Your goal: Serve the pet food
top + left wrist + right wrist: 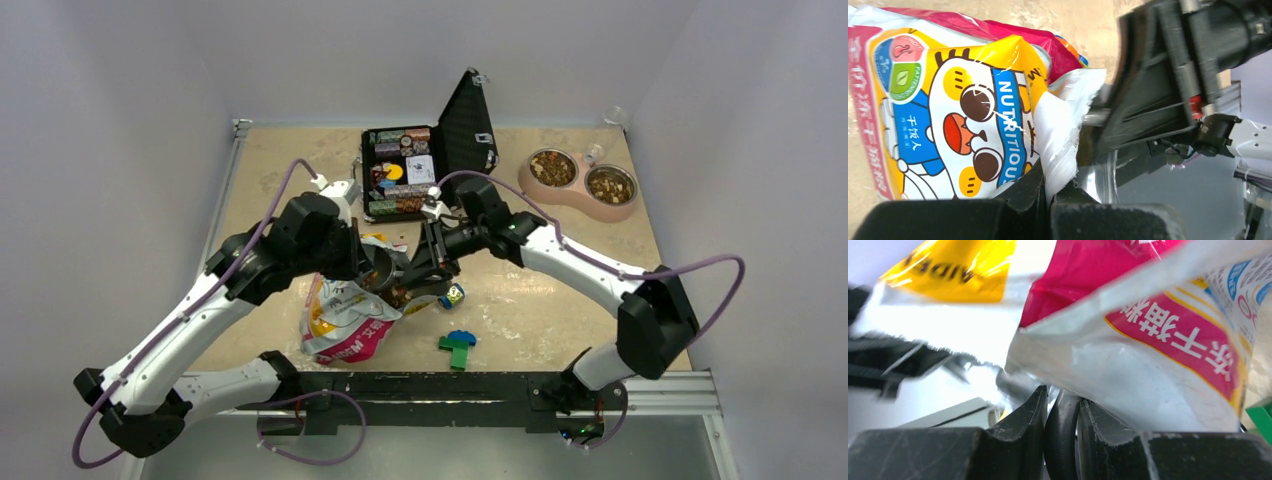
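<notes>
Left gripper (1048, 186): pressed together on the torn white edge of the food bag (973, 100). Right gripper (1062, 399): clamped narrowly on a dark slim object (1060, 440), whose identity cannot be made out. In the overhead view both grippers are lost in a dark overlap at the bag's mouth, and brown pet food is visible there. Pet food (553, 168) is seen also in the pink double bowl (581, 178), far right. Both arms are bent inward, and their wrists are brought together over the bag near table centre.
</notes>
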Controlling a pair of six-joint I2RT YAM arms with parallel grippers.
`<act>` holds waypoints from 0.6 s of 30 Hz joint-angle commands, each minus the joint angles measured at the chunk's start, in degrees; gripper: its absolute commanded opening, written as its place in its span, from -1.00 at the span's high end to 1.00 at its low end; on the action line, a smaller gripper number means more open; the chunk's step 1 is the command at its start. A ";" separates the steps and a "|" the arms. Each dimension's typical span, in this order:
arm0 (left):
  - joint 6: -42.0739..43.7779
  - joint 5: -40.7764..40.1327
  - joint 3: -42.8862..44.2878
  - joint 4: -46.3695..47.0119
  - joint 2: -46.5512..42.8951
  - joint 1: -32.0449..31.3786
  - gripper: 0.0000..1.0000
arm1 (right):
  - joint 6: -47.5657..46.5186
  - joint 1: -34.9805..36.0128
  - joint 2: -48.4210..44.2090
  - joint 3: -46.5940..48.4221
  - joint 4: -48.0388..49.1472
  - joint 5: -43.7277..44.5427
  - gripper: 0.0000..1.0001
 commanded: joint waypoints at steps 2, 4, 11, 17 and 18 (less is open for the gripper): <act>-2.00 -5.36 -0.53 5.01 -8.79 -0.71 1.00 | 3.77 -3.21 -10.73 -8.15 23.06 -12.69 1.00; -2.09 -6.79 -0.90 5.03 -9.97 -0.70 1.00 | 2.58 -4.01 -12.95 -11.53 21.31 -11.86 1.00; -1.50 -9.93 0.11 3.79 -11.66 -0.71 1.00 | 6.18 -6.52 -19.55 -20.84 24.48 -8.60 1.00; -1.19 -12.14 0.92 2.40 -12.68 -0.71 1.00 | 6.30 -6.94 -25.61 -25.94 25.62 -10.78 1.00; -0.96 -12.45 0.92 2.40 -13.04 -0.73 1.00 | 7.23 -6.97 -27.21 -27.71 26.25 -8.37 1.00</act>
